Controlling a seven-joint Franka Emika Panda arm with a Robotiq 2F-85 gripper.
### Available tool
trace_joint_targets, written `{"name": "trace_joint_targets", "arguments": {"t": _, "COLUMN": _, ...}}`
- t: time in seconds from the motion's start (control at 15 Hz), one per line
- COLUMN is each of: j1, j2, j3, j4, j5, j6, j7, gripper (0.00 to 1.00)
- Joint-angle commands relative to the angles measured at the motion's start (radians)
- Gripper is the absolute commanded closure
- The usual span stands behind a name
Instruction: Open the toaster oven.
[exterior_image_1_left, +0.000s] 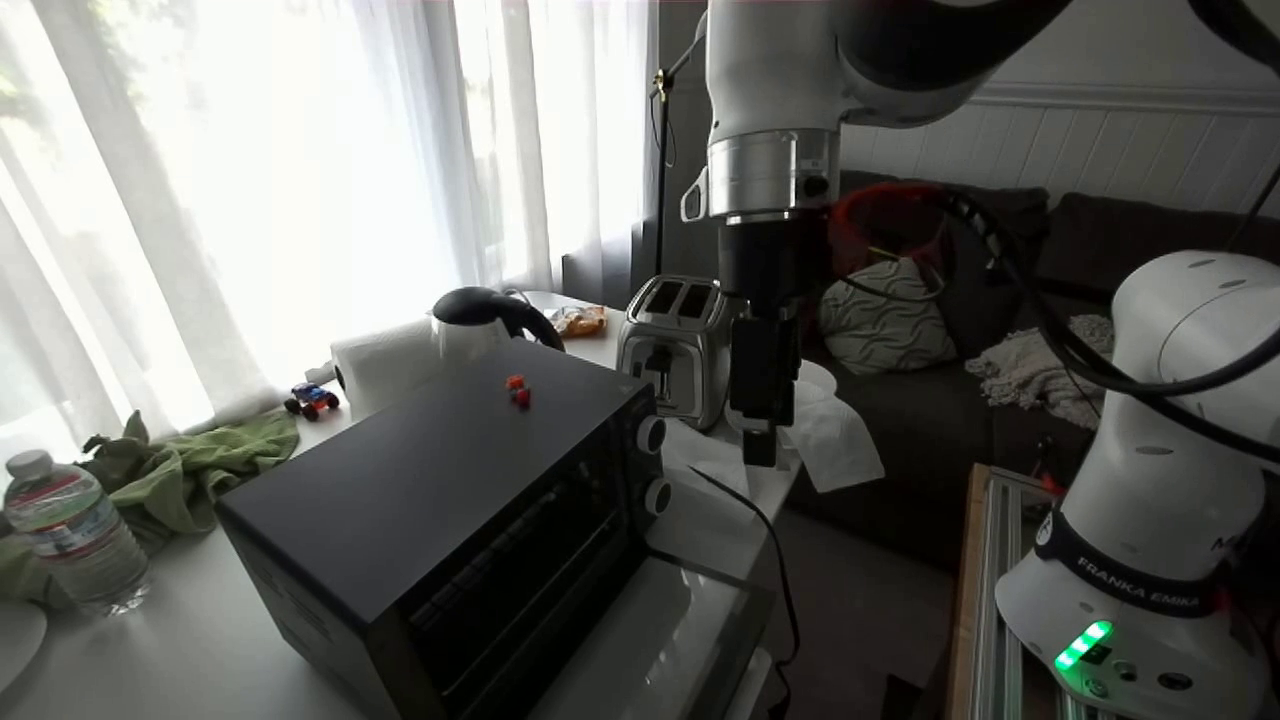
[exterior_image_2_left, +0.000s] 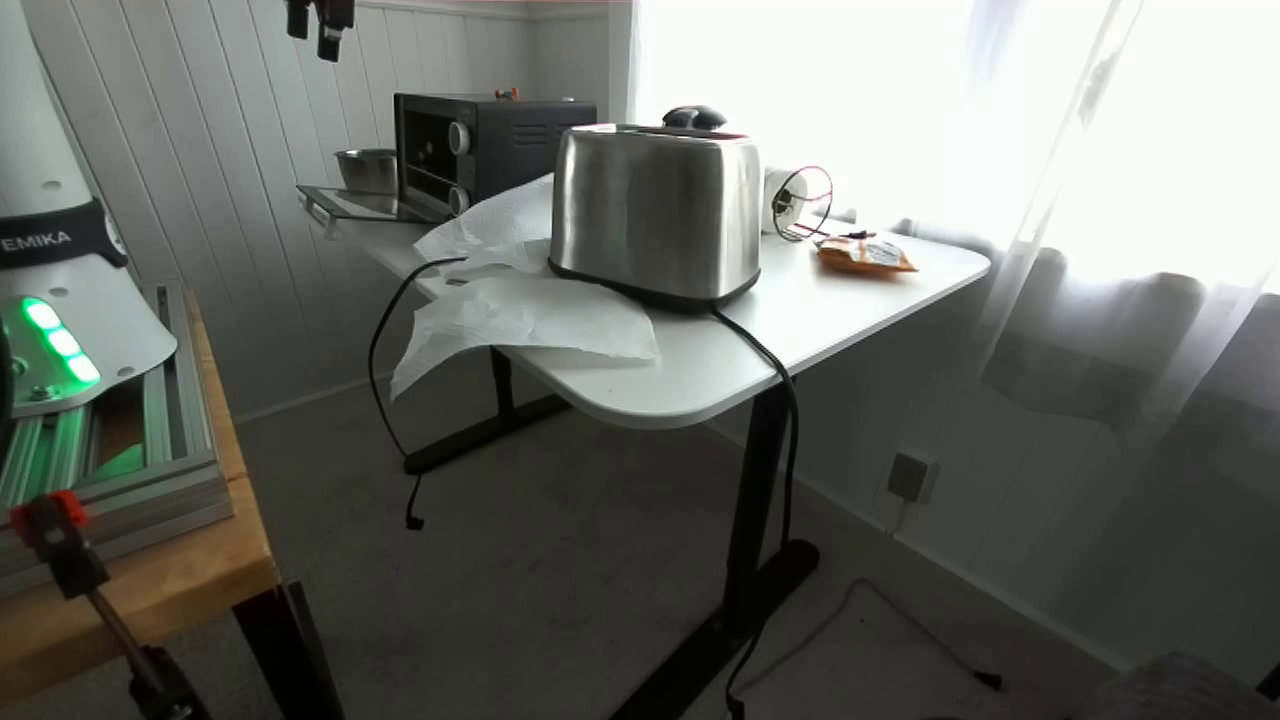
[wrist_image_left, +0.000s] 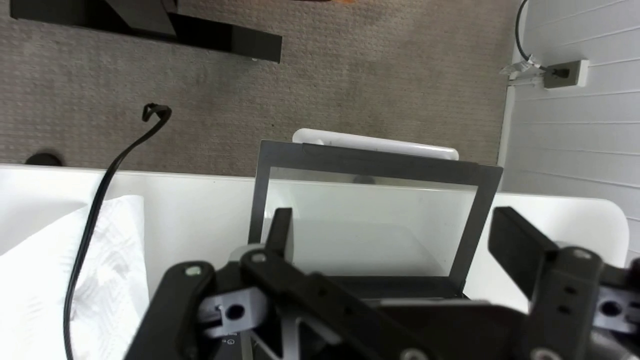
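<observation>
The black toaster oven (exterior_image_1_left: 430, 470) stands on the white table; it also shows in an exterior view (exterior_image_2_left: 520, 140). Its glass door (exterior_image_1_left: 640, 635) is lowered, about flat, and the dark cavity shows. The door also shows in an exterior view (exterior_image_2_left: 370, 204) and the wrist view (wrist_image_left: 370, 215). The long bar handle (wrist_image_left: 377, 143) is at the door's outer edge, past the table edge. My gripper (wrist_image_left: 392, 222) is open and empty, its fingers apart above the door. In the exterior views the gripper (exterior_image_1_left: 760, 445) (exterior_image_2_left: 315, 35) hangs high, apart from the oven and touching nothing.
The silver slot toaster (exterior_image_1_left: 665, 350) stands beside the oven, with paper towel sheets (exterior_image_2_left: 530, 320) near it. A black power cord (exterior_image_1_left: 775, 550) hangs over the table edge. Small red items (exterior_image_1_left: 517, 390) lie on the oven. A metal bowl (exterior_image_2_left: 367, 170) stands behind the door.
</observation>
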Motion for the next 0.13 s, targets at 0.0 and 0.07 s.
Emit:
{"name": "trace_joint_targets", "arguments": {"t": 0.0, "j1": -0.007, "j2": -0.001, "j3": 0.006, "j4": 0.002, "j5": 0.002, "j6": -0.005, "j7": -0.002, "gripper": 0.00}}
{"name": "trace_joint_targets", "arguments": {"t": 0.07, "j1": -0.007, "j2": -0.001, "j3": 0.006, "j4": 0.002, "j5": 0.001, "j6": -0.005, "j7": -0.002, "gripper": 0.00}}
